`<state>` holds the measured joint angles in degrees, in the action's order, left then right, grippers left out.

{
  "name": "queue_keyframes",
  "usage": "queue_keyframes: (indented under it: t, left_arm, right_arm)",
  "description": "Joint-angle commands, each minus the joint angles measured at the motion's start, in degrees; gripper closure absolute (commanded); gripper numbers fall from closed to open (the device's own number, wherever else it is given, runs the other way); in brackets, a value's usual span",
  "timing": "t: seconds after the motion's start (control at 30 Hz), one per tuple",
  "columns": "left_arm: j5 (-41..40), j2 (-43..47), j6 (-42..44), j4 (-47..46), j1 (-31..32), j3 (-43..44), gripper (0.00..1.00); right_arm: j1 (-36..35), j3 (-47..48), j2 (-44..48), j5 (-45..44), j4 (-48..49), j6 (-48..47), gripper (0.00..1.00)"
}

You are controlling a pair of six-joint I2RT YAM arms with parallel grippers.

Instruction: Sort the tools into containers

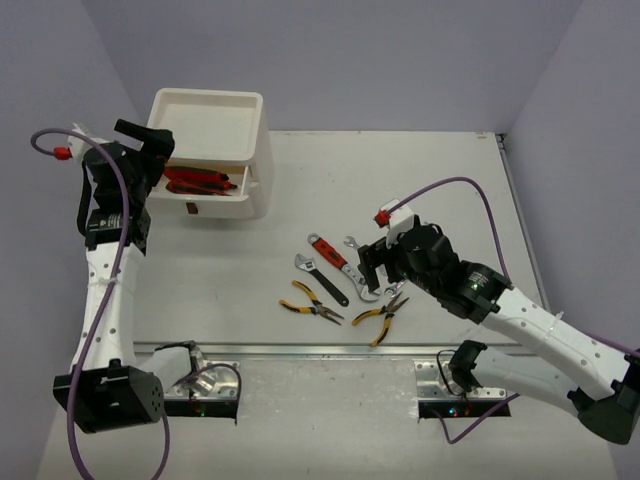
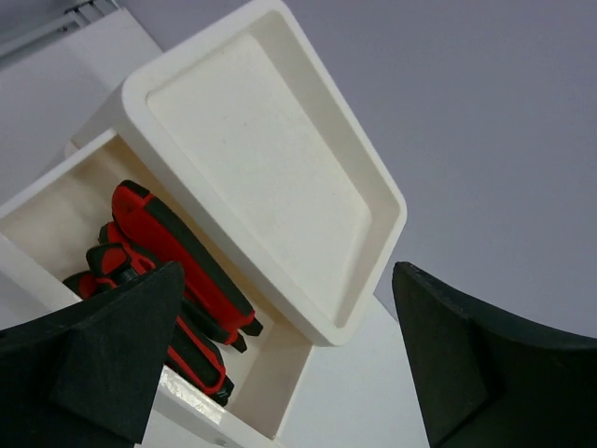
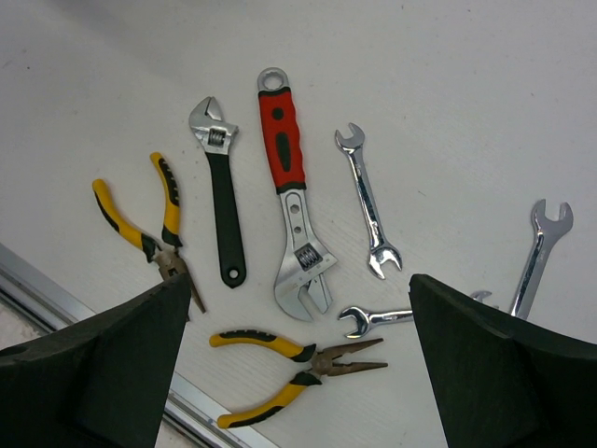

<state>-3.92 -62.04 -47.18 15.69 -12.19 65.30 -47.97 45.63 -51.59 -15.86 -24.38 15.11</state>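
The white container unit (image 1: pixel 215 150) stands at the back left, with an empty shallow tray (image 2: pixel 270 149) on top. Its upper drawer (image 1: pixel 200 190) is pulled out and holds red-and-black-handled utility knives (image 2: pixel 177 271). My left gripper (image 2: pixel 289 364) is open and empty, hovering by the drawer's left side (image 1: pixel 158 150). My right gripper (image 3: pixel 298 373) is open and empty above loose tools on the table (image 1: pixel 375 262): a red-handled adjustable wrench (image 3: pixel 289 187), a black-handled adjustable wrench (image 3: pixel 222 201), two yellow-and-black pliers (image 3: pixel 154 219) (image 3: pixel 289 364), and three silver combination wrenches (image 3: pixel 368 201) (image 3: pixel 539 257) (image 3: pixel 382 317).
A metal rail (image 1: pixel 330 350) runs along the near table edge just in front of the pliers. The drawer has a small dark handle (image 1: pixel 190 209). Purple walls close the back and sides. A purple cable (image 1: pixel 450 185) arches over the right arm.
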Motion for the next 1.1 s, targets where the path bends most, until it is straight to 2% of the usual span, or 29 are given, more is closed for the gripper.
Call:
queue_keyframes:
  t: [0.0,0.1,0.2,0.33,0.37,0.4,0.5,0.53,0.57,0.73,1.07]
  left_arm:
    - [-4.93,4.07,2.49,-0.06,-0.53,0.38,0.10]
    - [-2.80,4.90,3.10,-0.55,-0.51,-3.60,0.16]
    - [0.16,4.39,3.53,-2.76,-0.55,-6.12,0.26]
    - [2.77,6.05,2.05,-2.33,-0.55,-9.49,0.28]
    - [2.51,7.35,0.51,-2.99,-0.55,-12.19,0.35]
    - [1.96,8.95,-1.63,-4.14,-0.55,-16.09,0.45]
    - [-0.40,12.95,-4.61,-6.35,-0.55,-22.71,0.84]
    - [-0.58,12.76,-5.12,-6.37,-0.55,-23.74,0.94]
    - [-0.44,12.37,-5.57,-6.69,-0.55,-24.61,0.99]
    - [2.92,8.89,-7.12,-12.38,-0.55,-29.62,1.00]
    - [13.36,-2.54,-10.12,-41.93,-0.46,-32.43,1.00]
  right_arm:
    - [0.42,-0.01,0.44,0.12,1.88,-0.66,0.01]
    - [0.50,0.12,0.18,0.38,1.88,-0.87,0.01]
    - [0.50,0.13,0.21,0.60,1.88,-0.92,0.01]
    - [0.59,-0.32,0.57,0.52,1.88,-0.96,0.01]
    - [0.62,-0.39,0.53,0.50,1.88,-0.93,0.01]
    - [0.67,-0.44,0.37,0.56,1.88,-0.87,0.01]
    - [0.68,-0.37,-0.42,1.07,1.97,-0.79,0.01]
    - [0.68,-0.42,-0.49,1.15,1.91,-0.78,0.01]
    - [0.68,-0.48,-0.51,1.16,1.90,-0.78,0.01]
    - [0.68,-0.71,-0.20,0.89,1.97,-0.67,0.01]
    - [0.77,-0.85,-1.49,1.61,1.97,-0.74,0.01]
